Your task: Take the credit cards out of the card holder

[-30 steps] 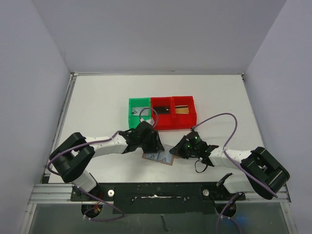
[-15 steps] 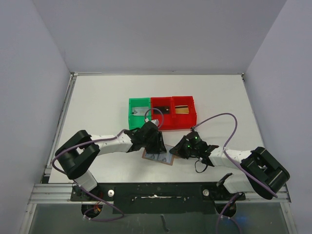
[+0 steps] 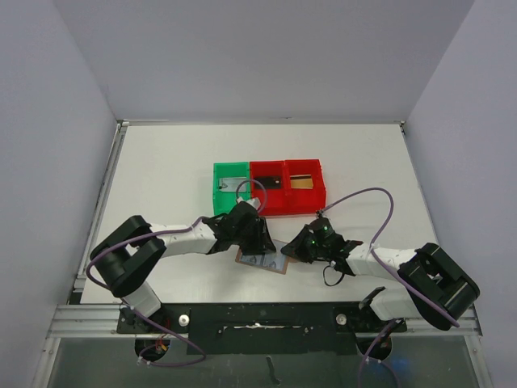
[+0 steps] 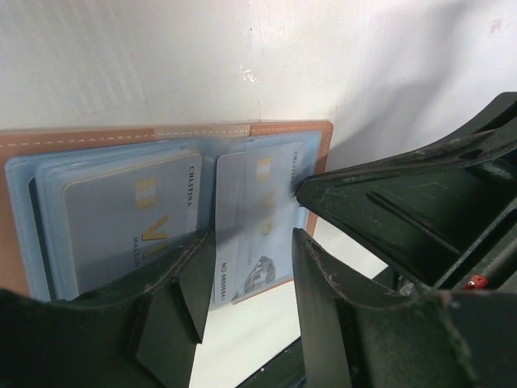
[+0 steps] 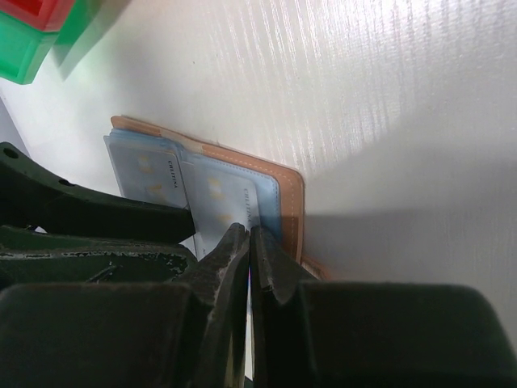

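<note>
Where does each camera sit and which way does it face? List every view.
Top external: fixed above, behind the robot, looking down on the table, bins and card holder; left arm and right arm show.
Left wrist: on the left arm, looking past its open left pincer at the card holder's pockets; the right pincer intrudes.
Right wrist: on the right arm, looking past the shut right pincer onto the holder's edge.
Shared: both wrist views show card holder and opposite pincer.
</note>
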Robot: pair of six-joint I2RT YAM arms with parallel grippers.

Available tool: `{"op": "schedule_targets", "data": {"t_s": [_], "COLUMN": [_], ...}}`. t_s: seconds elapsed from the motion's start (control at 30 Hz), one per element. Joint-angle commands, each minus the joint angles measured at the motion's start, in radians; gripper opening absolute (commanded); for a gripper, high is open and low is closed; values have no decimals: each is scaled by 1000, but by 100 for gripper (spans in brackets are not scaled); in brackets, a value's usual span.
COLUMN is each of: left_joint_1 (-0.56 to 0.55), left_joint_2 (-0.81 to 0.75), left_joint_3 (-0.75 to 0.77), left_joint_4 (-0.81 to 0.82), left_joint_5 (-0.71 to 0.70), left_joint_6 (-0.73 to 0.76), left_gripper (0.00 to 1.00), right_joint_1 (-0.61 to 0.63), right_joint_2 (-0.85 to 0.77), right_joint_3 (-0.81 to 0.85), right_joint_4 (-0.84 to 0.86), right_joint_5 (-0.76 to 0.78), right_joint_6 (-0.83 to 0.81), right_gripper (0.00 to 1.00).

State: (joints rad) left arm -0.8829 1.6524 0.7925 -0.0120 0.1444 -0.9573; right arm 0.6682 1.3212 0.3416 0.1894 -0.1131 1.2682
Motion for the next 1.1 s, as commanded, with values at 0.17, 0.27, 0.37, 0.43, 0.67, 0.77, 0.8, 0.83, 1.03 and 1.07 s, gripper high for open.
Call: {"op": "schedule_targets", "data": {"t_s": [0.17,0.27,0.37,0.43,0.67,0.77,0.8,0.83,1.03,1.07], "left_joint_1": [29,33,40,44,54,55,55,55,55,55], "left_joint_2": [-16,-16,-22,-29,-22,-8,-5,-5,-5,-2], "left_joint_3": [-150,-184,-220,-237,-239,-243,-243,-244,-243,-241], "left_joint_4": [195,258,335,366,430,476,489,495,504,504], "left_joint_5": [92,110,130,133,168,197,202,205,208,208], "left_joint_6": [-117,-152,-196,-210,-239,-255,-257,-260,-255,-253], "left_gripper": [39,37,33,31,19,12,11,10,9,7], "right_joint_1": [-2,1,1,1,-1,-1,-2,-1,-1,-1], "right_joint_2": [31,46,59,57,42,39,37,34,30,28], "right_joint_3": [-48,-56,-58,-63,-70,-71,-72,-72,-73,-75], "right_joint_4": [-111,-62,-52,-47,-51,-54,-55,-57,-57,-57], "right_joint_5": [46,22,14,12,14,14,15,16,16,15], "right_joint_6": [-21,-11,-10,-10,-8,-8,-9,-9,-9,-8], "right_gripper": [0,0,0,0,0,0,0,0,0,0]}}
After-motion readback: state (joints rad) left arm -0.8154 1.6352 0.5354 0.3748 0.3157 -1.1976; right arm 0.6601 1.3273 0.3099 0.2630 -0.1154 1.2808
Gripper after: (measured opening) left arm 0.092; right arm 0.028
